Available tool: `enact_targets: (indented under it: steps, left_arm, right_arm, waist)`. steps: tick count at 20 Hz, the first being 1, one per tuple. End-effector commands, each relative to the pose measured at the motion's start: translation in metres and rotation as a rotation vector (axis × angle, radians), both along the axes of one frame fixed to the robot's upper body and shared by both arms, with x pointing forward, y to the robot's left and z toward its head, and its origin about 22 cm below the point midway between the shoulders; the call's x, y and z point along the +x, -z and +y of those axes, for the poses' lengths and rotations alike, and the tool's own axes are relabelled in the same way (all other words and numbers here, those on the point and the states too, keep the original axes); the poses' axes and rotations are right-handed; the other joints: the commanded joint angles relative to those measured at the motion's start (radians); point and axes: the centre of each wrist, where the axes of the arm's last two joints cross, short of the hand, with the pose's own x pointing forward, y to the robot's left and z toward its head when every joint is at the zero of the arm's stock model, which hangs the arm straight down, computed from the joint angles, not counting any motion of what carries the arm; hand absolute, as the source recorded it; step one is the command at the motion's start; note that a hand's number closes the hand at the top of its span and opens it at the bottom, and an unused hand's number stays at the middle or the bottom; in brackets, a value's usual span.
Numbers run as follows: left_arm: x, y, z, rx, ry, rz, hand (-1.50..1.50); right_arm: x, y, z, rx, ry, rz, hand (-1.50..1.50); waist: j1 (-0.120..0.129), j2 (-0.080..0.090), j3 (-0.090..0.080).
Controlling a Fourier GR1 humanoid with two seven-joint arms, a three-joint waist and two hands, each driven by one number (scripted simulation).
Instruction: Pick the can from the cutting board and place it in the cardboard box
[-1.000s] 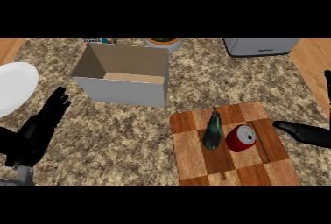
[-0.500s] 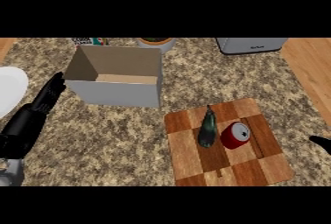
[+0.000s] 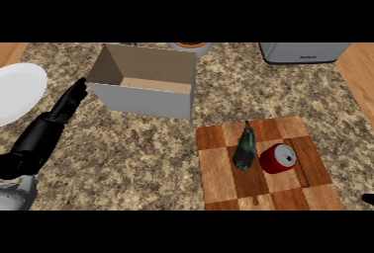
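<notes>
We are looking down at the desk (image 3: 139, 153) with the can (image 3: 278, 158) not yet picked up: it is standing upright on the cutting board (image 3: 264, 185), near the board's right edge and about midway along it. We judge it is standing upright; its silver end is facing up, so its long axis is vertical. A dark green bottle (image 3: 244, 149) is lying just beside the can on its left, neck pointing toward the board's far edge.

The cardboard box (image 3: 145, 81) is standing open near the desk's far edge, close to the board, its mouth upward and ready to receive the can.

Our left hand (image 3: 67, 106) is stretching along the desk's left side, fingers straight and open, tips close to the box's near left corner, holding nothing. Only a dark sliver of our right hand (image 3: 368, 198) is showing at the lower right edge; we cannot tell its state.

A white plate (image 3: 18, 91) is sitting at the left edge.
</notes>
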Motion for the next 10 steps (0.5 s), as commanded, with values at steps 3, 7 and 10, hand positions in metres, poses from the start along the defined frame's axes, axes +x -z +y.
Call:
enact_targets:
  steps: [3, 7, 10]
  left_arm:
    - [0.006, 0.003, -0.022, -0.02, 0.084, -0.018, 0.0]
    - [0.017, -0.004, -0.021, -0.004, 0.116, -0.045, 0.0]
    - [0.021, -0.004, -0.032, -0.005, 0.131, -0.046, 0.0]
  right_arm:
    - [-0.012, -0.024, 0.039, -0.112, 0.11, 0.294, -1.5]
    - [-0.011, -0.034, 0.054, -0.162, 0.192, 0.392, -1.5]
    - [-0.012, -0.03, 0.062, -0.158, 0.221, 0.461, -1.5]
  waist:
    - [0.082, 0.02, 0.002]
    - [0.123, 0.029, 0.003]
    - [0.136, 0.029, 0.005]
